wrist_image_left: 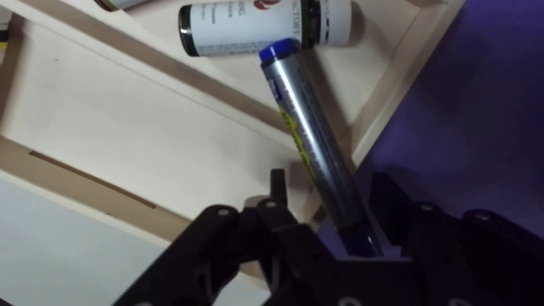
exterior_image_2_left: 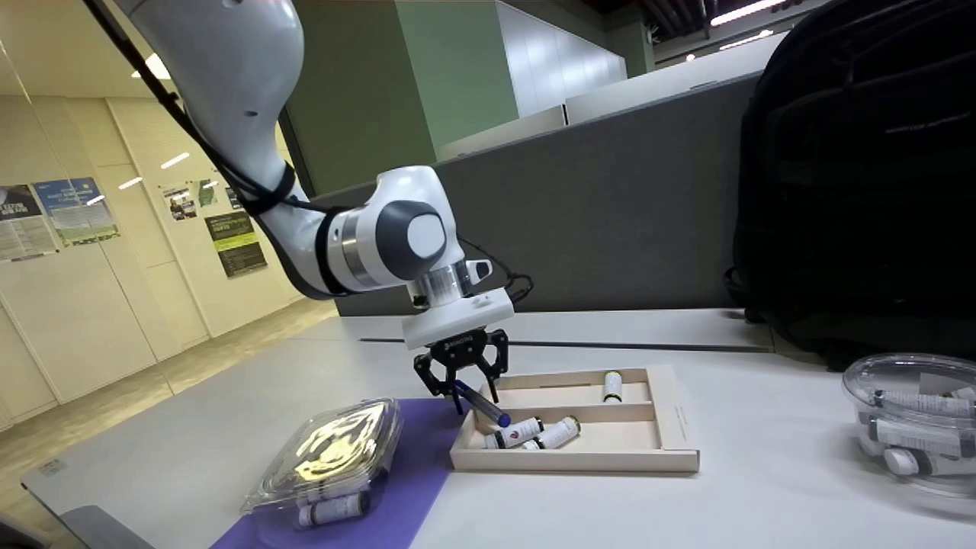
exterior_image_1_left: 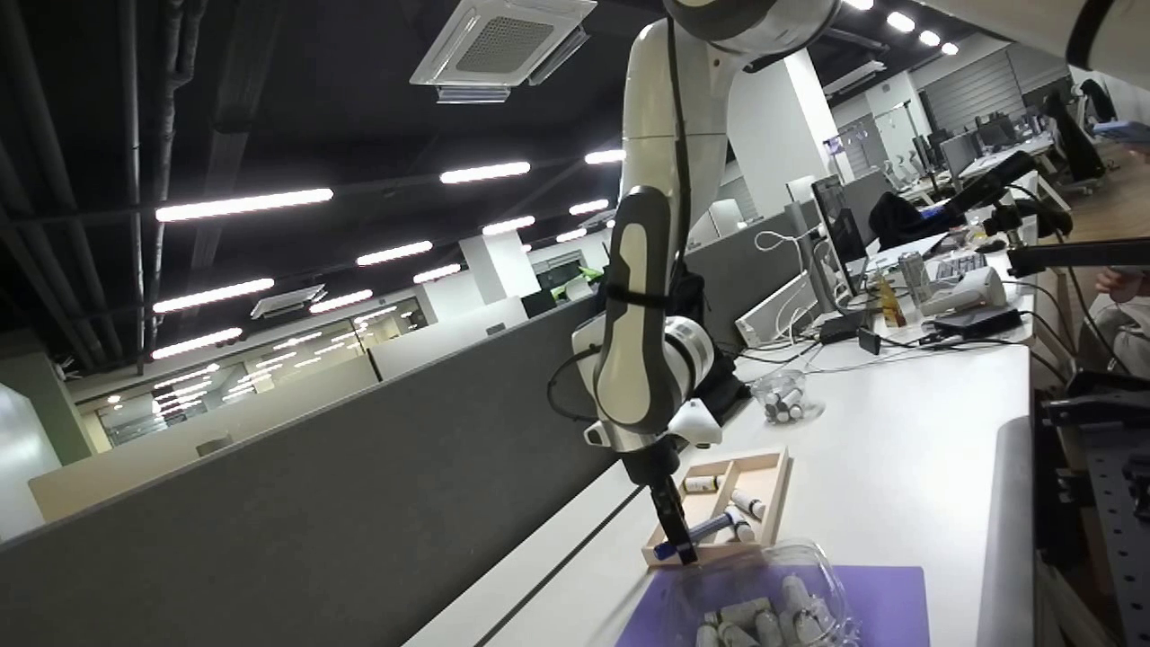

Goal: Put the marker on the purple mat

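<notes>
The marker is dark grey-blue with blue ends. It lies tilted across the rim of the tan wooden tray, as the wrist view shows the marker [wrist_image_left: 308, 123] reaching over the tray's corner. It also shows in both exterior views, as the marker [exterior_image_1_left: 712, 527] and the marker [exterior_image_2_left: 488, 409]. My gripper [wrist_image_left: 329, 173] is open, with one finger on each side of the marker and gaps visible beside it. The gripper [exterior_image_2_left: 476, 404] is low at the tray's edge. The purple mat [exterior_image_2_left: 427, 457] lies flat beside the tray; it also shows in the wrist view [wrist_image_left: 488, 106].
The wooden tray [exterior_image_2_left: 579, 461] has two compartments with a few small bottles [exterior_image_2_left: 560, 432]. A clear plastic box [exterior_image_2_left: 343, 450] with bottles stands on the mat. A clear round tub [exterior_image_2_left: 915, 427] and a black backpack [exterior_image_2_left: 862, 191] stand farther along the table. A grey partition [exterior_image_2_left: 610, 221] runs behind.
</notes>
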Controlling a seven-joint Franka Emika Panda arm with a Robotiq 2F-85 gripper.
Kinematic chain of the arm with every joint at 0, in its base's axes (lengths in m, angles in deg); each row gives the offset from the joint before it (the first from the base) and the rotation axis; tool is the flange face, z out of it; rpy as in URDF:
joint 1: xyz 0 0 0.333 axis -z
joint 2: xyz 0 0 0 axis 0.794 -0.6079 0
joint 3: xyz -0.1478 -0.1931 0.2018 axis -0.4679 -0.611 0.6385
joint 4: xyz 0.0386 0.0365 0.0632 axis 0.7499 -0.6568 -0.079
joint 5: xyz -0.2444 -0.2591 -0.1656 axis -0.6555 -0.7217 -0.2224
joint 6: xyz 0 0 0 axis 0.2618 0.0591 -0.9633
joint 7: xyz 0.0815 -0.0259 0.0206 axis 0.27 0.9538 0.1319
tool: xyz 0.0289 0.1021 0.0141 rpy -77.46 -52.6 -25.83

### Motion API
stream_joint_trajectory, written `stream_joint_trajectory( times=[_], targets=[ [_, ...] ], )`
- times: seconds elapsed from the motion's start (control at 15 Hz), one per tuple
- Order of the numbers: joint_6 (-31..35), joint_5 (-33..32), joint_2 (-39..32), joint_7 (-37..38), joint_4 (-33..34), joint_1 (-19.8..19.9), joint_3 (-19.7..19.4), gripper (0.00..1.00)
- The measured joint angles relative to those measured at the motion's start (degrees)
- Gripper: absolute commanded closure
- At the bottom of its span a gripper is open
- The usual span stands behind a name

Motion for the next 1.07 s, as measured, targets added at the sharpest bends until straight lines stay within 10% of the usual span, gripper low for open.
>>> stream_joint_trajectory(
  times=[0.27, 1.07],
  targets=[
    [0.02, 0.04, -0.07, 0.0, 0.24, 0.39, 0.88, 1.0],
    [-0.21, 1.71, 7.03, 0.07, -2.2, 1.92, 3.54, 0.95]
  ],
)
